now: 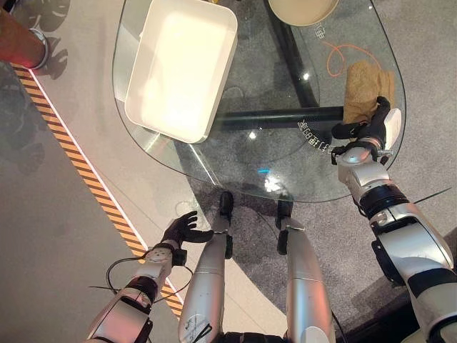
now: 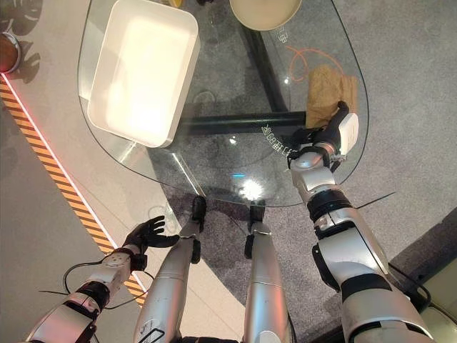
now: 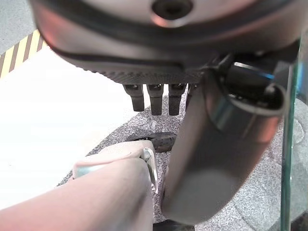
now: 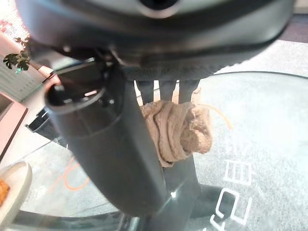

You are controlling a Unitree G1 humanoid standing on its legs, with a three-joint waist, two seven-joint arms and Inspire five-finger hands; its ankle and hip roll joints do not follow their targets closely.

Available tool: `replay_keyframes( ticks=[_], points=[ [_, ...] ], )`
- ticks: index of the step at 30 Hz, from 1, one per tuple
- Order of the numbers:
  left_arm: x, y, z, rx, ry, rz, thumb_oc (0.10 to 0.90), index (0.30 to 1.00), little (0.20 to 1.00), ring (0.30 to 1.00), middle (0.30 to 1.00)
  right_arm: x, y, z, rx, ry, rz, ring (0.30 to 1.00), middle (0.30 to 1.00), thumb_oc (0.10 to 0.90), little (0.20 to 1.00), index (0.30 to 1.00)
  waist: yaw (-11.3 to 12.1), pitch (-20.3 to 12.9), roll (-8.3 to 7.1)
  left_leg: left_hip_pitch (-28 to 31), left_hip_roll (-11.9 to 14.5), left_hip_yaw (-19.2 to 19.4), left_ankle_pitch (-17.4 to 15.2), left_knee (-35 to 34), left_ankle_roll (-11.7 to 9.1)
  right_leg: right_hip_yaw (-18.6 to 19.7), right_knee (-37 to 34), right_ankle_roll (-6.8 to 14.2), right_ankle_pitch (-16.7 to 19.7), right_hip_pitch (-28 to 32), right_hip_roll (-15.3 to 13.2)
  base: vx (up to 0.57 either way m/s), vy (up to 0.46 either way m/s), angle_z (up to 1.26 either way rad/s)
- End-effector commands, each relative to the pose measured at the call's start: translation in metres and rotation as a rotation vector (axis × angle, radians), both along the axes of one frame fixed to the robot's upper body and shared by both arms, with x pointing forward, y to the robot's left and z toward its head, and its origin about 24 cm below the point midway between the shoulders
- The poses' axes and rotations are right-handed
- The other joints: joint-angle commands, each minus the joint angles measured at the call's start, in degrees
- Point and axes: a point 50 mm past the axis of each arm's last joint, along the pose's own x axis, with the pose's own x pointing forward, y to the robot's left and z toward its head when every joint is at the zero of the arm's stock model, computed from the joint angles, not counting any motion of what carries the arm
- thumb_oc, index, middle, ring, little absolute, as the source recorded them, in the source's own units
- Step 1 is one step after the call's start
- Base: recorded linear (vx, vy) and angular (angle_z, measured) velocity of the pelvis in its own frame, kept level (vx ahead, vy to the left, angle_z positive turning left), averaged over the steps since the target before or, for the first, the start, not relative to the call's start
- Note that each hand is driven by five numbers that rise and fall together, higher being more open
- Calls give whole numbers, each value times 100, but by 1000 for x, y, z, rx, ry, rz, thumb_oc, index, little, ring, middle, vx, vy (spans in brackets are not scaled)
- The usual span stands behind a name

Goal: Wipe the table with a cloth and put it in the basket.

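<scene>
Farthest left, the left hand [image 1: 182,230] hangs low beside the bench [image 1: 285,175], off its near edge, with relaxed, spread fingers holding nothing. Next along, the white basket [image 1: 182,68] sits on the left part of the glass bench, its long axis running away from the robot. A pale round dish [image 1: 302,10] shows at the far edge. On the right, the tan cloth [image 1: 365,87] lies bunched on the glass, longer in the away-from-robot direction, and the right hand [image 1: 371,128] is at its near end; the right wrist view shows the fingers [image 4: 169,89] reaching down onto the folds. Whether they actually grip it I cannot tell. The right hand is clearly the nearer one, and the basket lies well apart to its left, so any wipe or carry probably sweeps leftward across the glass.
</scene>
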Motion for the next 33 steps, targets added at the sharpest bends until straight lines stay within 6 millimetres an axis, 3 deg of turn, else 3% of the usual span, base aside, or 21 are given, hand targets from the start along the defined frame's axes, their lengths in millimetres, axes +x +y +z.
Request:
replay_keyframes(
  ticks=[1, 12, 14, 15, 16, 33],
  points=[
    [-16, 3, -13, 9, 36, 30, 800, 900, 900, 900, 900, 1, -14, 52, -160, -120, -53, 900, 900, 800, 900, 900, 5, -121, 318, -86, -333, 296, -323, 376, 245, -509, -138, -133, -265, 310, 219, -1, -7, 4],
    [-14, 3, -11, 12, 33, 23, 800, 900, 900, 900, 900, -1, -24, 56, -221, -102, -110, 900, 900, 800, 900, 900, 51, -121, 334, -123, -348, 266, -312, 359, 277, -559, -100, -109, -253, 245, 218, 1, -3, 2],
    [-13, 3, -11, 14, 34, 19, 800, 900, 900, 900, 900, -2, -26, 57, -246, -95, -125, 596, 596, 446, 546, 596, 59, -121, 335, -128, -352, 262, -310, 352, 286, -565, -112, -106, -246, 243, 215, 0, 0, 0],
    [-13, 3, -11, 15, 33, 18, 800, 900, 900, 900, 900, -2, -27, 57, -251, -93, -127, 531, 531, 369, 469, 531, 62, -121, 336, -133, -353, 259, -310, 355, 287, -568, -111, -105, -246, 241, 214, 0, 0, 0],
    [-13, 3, -11, 16, 34, 19, 800, 900, 900, 900, 900, -2, -28, 57, -265, -86, -139, 300, 300, 100, 200, 300, 65, -121, 339, -134, -354, 258, -307, 355, 291, -572, -104, -101, -241, 234, 211, 0, 0, 0],
    [-9, 6, -7, 22, 33, 10, 800, 900, 900, 900, 900, -4, -42, 44, -325, 37, -162, 300, 300, 100, 200, 300, 77, -121, 364, -178, -374, 240, -302, 372, 324, -593, -84, -80, -209, 172, 188, 0, 0, 0]
  ],
)
